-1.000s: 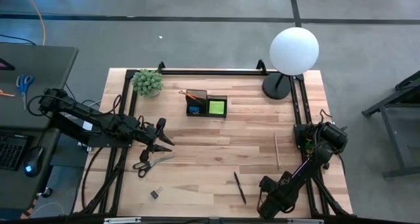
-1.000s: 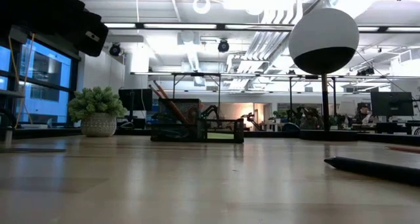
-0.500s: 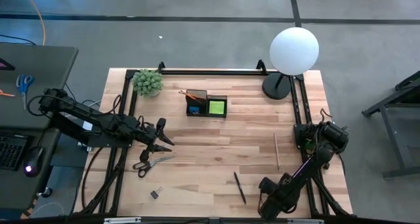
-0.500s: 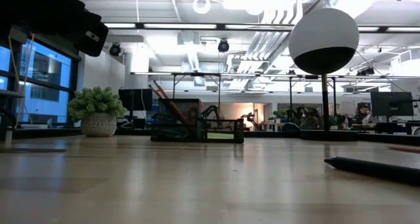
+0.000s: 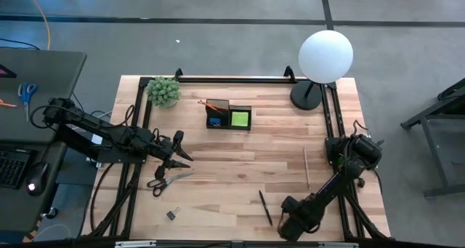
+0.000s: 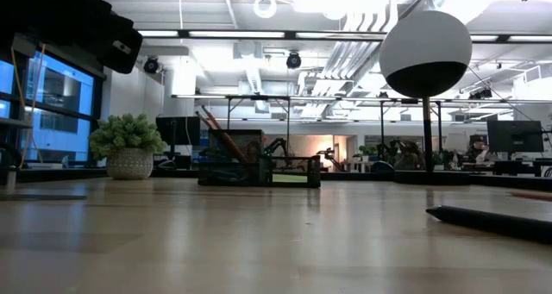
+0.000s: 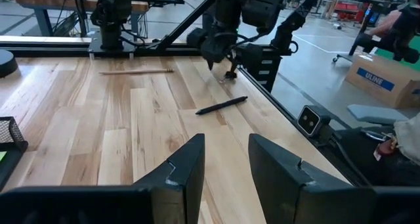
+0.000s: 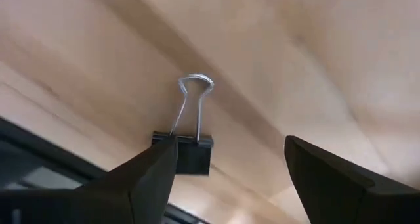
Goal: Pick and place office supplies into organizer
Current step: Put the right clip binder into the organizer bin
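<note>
A small black binder clip [image 8: 187, 145] is lying on the table [image 5: 240, 153] at its near right edge, between the spread fingers of the right gripper [image 8: 226, 178], untouched. The left gripper [image 5: 182, 155] is hanging above the black-handled scissors [image 5: 164, 181] at the left side, its fingers slightly apart and holding nothing. The organizer [image 5: 228, 116] is standing well apart, toward the far edge.

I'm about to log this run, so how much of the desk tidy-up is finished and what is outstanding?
Done: the organizer already holds the sticky-note pad, a blue block and an orange pencil.

In hand: nothing is gripped. The right gripper is open over a binder clip; the left gripper hovers above the scissors, open.

Left: scissors, dark pen, wooden pencil, both binder clips.
</note>
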